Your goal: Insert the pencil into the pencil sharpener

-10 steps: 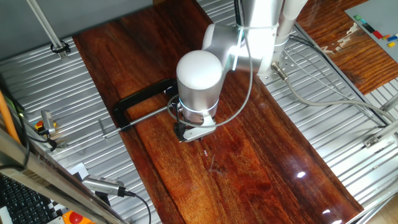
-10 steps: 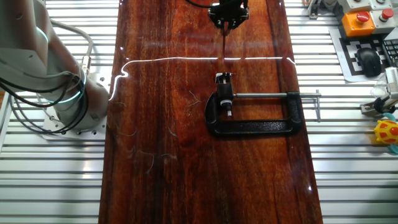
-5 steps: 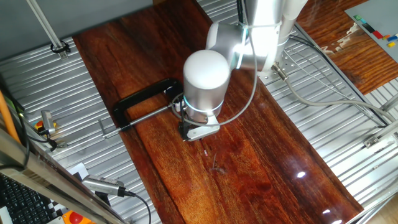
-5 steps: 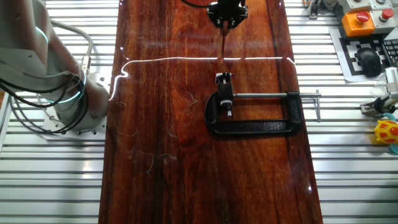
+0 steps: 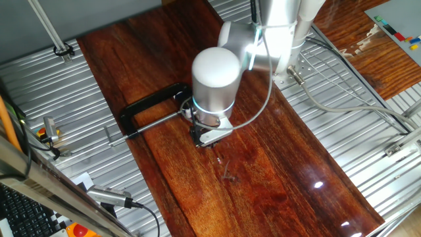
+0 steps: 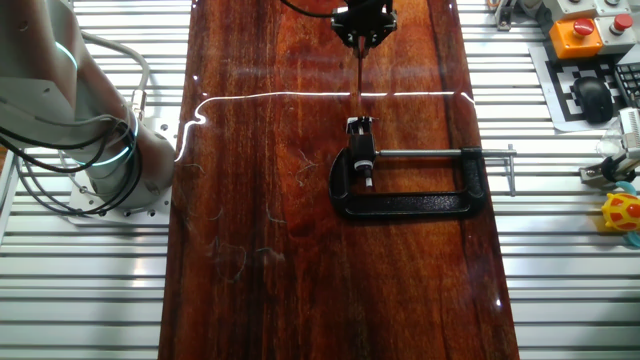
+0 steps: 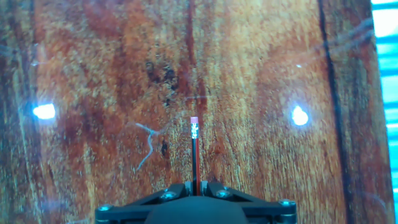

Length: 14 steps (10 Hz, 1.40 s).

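Observation:
My gripper (image 6: pixel 362 30) is shut on the pencil (image 6: pixel 356 70), a thin dark reddish stick that hangs from it over the wooden board and points toward the clamp. In the hand view the pencil (image 7: pixel 194 149) runs straight out from between my closed fingers (image 7: pixel 174 191), pale tip far from me. The pencil sharpener (image 6: pixel 358 124), a tiny white block, sits held in the jaw of the black C-clamp (image 6: pixel 410 203), a short gap beyond the pencil's tip. In the one fixed view my gripper (image 5: pixel 209 136) is beside the clamp (image 5: pixel 148 106); the arm hides the sharpener there.
The clamp's grey metal rod (image 6: pixel 440 153) sticks out right toward the board's edge. Ribbed metal table (image 6: pixel 570 250) surrounds the wooden board (image 6: pixel 270 200). The arm's base (image 6: pixel 90 150) stands at left. Boxes and a yellow toy (image 6: pixel 622 212) lie at right.
The hand has shifted only slightly sideways over the board, with the pencil still held. The clamp and sharpener have not moved.

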Available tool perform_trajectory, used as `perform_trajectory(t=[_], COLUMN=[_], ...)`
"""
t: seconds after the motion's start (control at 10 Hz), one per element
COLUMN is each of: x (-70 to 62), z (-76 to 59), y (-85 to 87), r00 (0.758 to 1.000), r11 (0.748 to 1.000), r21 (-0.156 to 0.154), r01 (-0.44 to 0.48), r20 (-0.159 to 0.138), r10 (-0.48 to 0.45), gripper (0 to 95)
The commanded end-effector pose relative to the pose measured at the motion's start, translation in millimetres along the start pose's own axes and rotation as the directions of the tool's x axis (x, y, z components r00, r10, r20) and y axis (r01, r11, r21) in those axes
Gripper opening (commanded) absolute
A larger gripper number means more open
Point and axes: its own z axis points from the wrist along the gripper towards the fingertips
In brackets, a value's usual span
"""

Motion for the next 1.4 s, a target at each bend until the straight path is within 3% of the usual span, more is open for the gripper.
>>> perform_trajectory(t=[0.1,0.4,0.8,1.4], x=[0.3,0.8,3.7,5.0], z=[-0.3,0.3,5.6,15.3], y=[1.9,3.0,7.1,7.6], r00=[0.998,0.994,0.993,0.990], r11=[0.998,0.994,0.992,0.990], r21=[-0.009,-0.021,-0.019,-0.025], r01=[0.059,0.111,0.122,0.142], r20=[0.014,0.028,0.002,0.001], r10=[-0.059,-0.110,-0.122,-0.142], gripper=[0.0,0.0,0.0,0.0])
